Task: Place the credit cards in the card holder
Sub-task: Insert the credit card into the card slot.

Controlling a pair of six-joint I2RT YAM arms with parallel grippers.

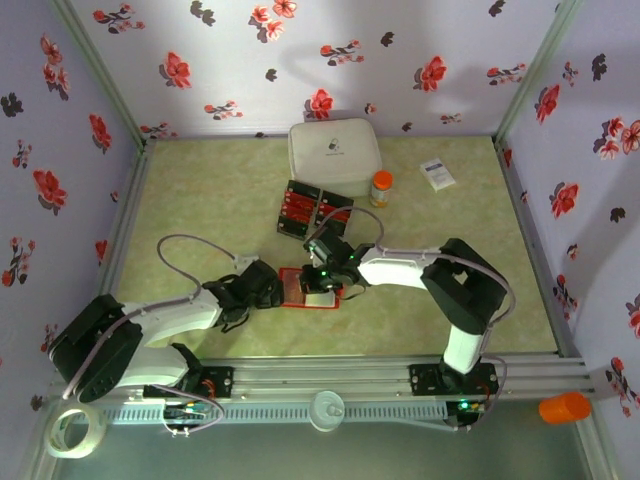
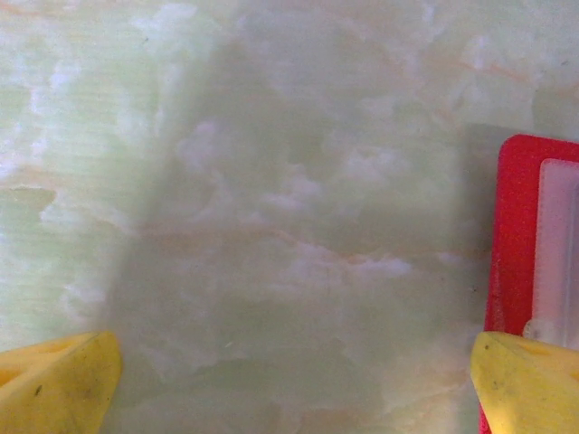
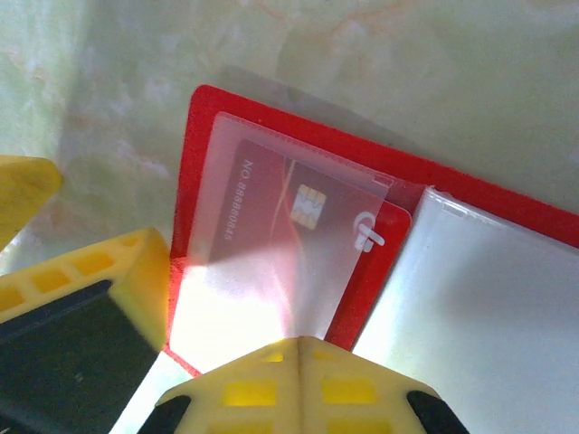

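Reaching inward with both arms, elbows bent, wrists low and close together; spread wide at the left gripper (image 2: pixel 294 384), nearly closed at the right gripper (image 3: pixel 298 351).

Red credit card (image 3: pixel 291 237) printed "NO 8888…", later digits unclear

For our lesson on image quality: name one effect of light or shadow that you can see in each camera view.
Right wrist view: white glare washes out the near end of the card holder's clear pocket; left wrist view: a broad soft shadow darkens the table; top view: the light is even, with faint shadows on the back wall.
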